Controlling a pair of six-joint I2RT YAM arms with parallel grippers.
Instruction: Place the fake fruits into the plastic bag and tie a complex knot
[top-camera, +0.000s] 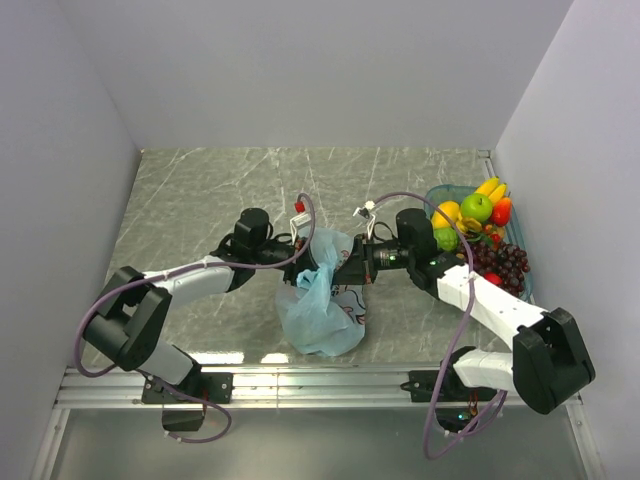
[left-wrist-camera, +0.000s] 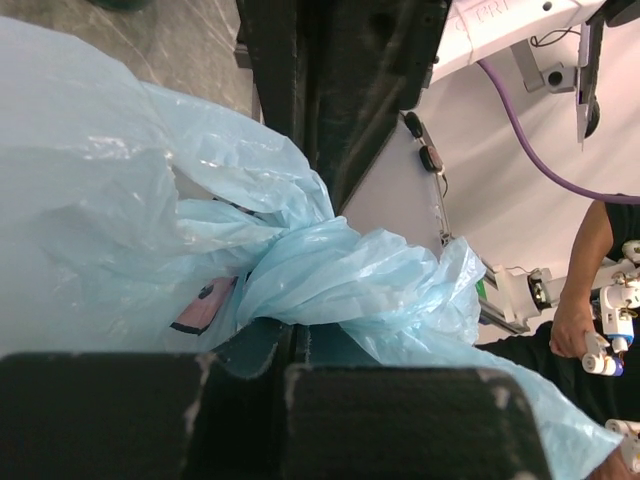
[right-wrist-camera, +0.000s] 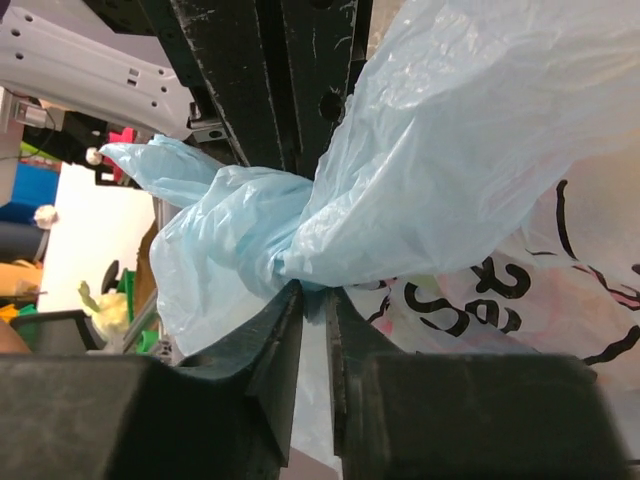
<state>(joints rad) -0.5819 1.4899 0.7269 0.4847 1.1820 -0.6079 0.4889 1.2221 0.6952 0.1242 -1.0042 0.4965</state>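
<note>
The light-blue plastic bag (top-camera: 322, 308) sits at the table's middle front, its top gathered into a twisted bunch between both grippers. My left gripper (top-camera: 308, 268) is shut on a twisted handle of the bag (left-wrist-camera: 330, 270). My right gripper (top-camera: 347, 268) faces it from the right, its jaws almost closed on the bunched plastic (right-wrist-camera: 300, 230). The bag's printed graphic (right-wrist-camera: 500, 300) shows in the right wrist view. The fake fruits lie in a pile at the right: yellow banana (top-camera: 490, 188), green apple (top-camera: 476, 207), a red piece (top-camera: 501, 211), dark grapes (top-camera: 505, 262). What is inside the bag is hidden.
The fruits rest in a teal tray (top-camera: 438, 192) against the right wall. White walls close in the left, back and right sides. The metal rail (top-camera: 300, 385) with both arm bases runs along the near edge.
</note>
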